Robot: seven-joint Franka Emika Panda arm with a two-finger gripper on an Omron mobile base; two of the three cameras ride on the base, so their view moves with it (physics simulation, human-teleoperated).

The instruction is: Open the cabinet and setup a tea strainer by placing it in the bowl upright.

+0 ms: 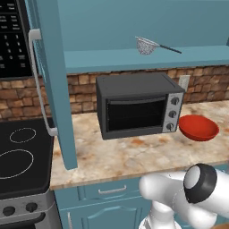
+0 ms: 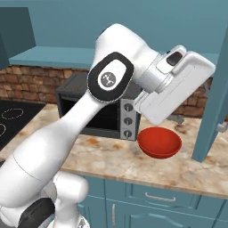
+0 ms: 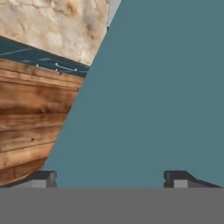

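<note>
The teal cabinet stands open. Its left door (image 1: 56, 89) swings out over the counter with a long silver handle (image 1: 38, 80), and its right door (image 2: 217, 100) hangs open at the right. On the cabinet shelf (image 1: 112, 59) lies the silver mesh tea strainer (image 1: 146, 45), its dark handle pointing right. The red bowl (image 1: 198, 127) (image 2: 159, 141) sits empty on the counter just right of the toaster oven. My gripper (image 3: 110, 179) is open, its fingertips (image 3: 41, 178) wide apart with nothing between them, facing a flat teal door face (image 3: 153, 96). The white hand (image 2: 176, 87) hovers in front of the counter, near the right door.
A black toaster oven (image 1: 138, 105) stands on the marble counter (image 1: 116, 156) under the shelf. A black stove top (image 1: 20, 152) lies to the left, with a dark microwave panel (image 1: 13, 38) above it. Teal drawers (image 2: 156, 196) run below the counter edge.
</note>
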